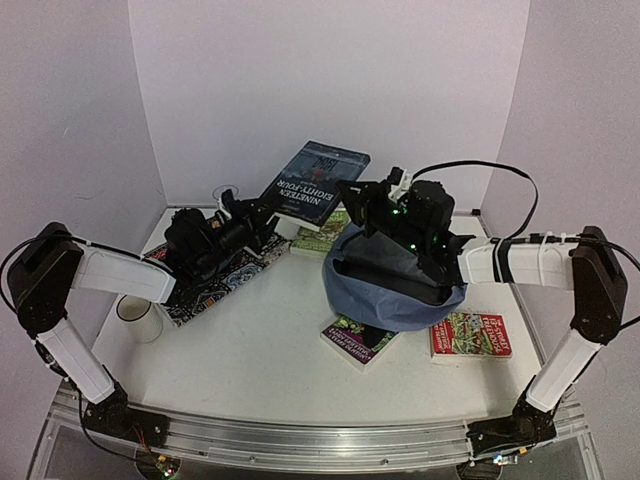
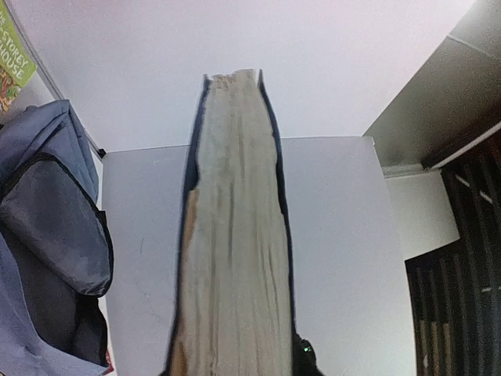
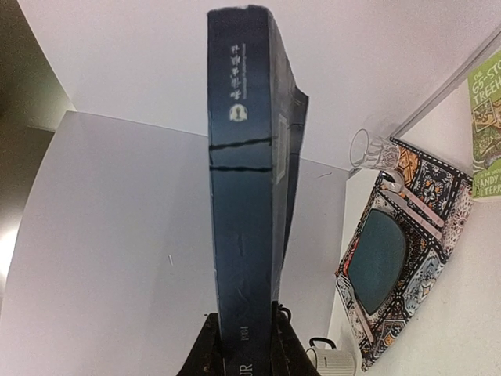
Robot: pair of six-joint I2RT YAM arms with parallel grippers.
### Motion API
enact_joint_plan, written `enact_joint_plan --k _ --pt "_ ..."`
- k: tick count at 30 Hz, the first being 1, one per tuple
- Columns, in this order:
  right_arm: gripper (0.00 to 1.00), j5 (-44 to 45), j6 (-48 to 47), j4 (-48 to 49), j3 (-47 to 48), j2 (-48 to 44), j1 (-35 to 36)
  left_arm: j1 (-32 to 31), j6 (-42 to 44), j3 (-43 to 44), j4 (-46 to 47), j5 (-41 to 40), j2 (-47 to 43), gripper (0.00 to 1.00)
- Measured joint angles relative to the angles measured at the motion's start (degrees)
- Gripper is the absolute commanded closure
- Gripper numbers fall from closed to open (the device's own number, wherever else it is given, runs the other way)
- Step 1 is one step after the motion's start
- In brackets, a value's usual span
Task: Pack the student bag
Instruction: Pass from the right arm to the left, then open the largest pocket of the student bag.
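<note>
A dark blue book, "Nineteen Eighty-Four" [image 1: 312, 183], is held tilted in the air above the back of the table, between both grippers. My left gripper [image 1: 266, 212] is shut on its lower left edge; the left wrist view shows the page edge [image 2: 235, 235] running up from the gripper [image 2: 235, 366]. My right gripper [image 1: 356, 196] is shut on its right side; the right wrist view shows both fingers [image 3: 205, 352] clamped on the spine [image 3: 243, 196]. The grey-blue student bag [image 1: 395, 290] lies below my right arm, its dark opening facing up-left. It also shows in the left wrist view [image 2: 47, 235].
A patterned placemat [image 1: 215, 280] lies under my left arm, with a white mug [image 1: 138, 318] at its left and a glass [image 1: 225, 192] behind. A green book [image 1: 322, 236] lies behind the bag, another book [image 1: 355, 342] in front, and a red-green one [image 1: 472, 335] at the right.
</note>
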Motion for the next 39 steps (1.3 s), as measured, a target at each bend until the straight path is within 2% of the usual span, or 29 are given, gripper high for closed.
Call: enact_joint_plan --k 2,8,14,20,28,34,39 --pt "0.92 -0.10 -0.80 0.40 -0.34 -0.16 -0.02 -0.01 -0.07 -0.03 0.30 -0.16 0.00 1.00" --pt "0.64 -4.17 -6.70 -4.04 -0.88 -1.68 -1.36 -0.40 0.02 -1.37 1.28 -0.43 0.00 1.00" --pt "0.36 -12.42 -20.38 -18.80 -0.48 -4.76 -5.47 1.08 0.32 -4.73 0.84 0.64 0.70 1.00" --pt "0.18 -12.75 -41.63 -40.33 5.17 -8.37 -10.79 3.81 0.25 -5.29 -2.90 3.46 5.28 1.00" --pt "0.07 -0.28 -73.08 -62.65 14.61 -6.42 -13.29 3.81 0.27 -4.50 -10.25 9.75 8.64 1.00" --pt "0.03 8.48 -89.34 -69.37 15.30 0.20 -13.29 3.76 0.25 -3.28 -12.65 12.49 8.66 1.00" --pt "0.02 13.61 -99.33 -70.47 15.27 4.87 -13.29 3.76 0.27 -3.22 -13.84 13.62 8.63 1.00"
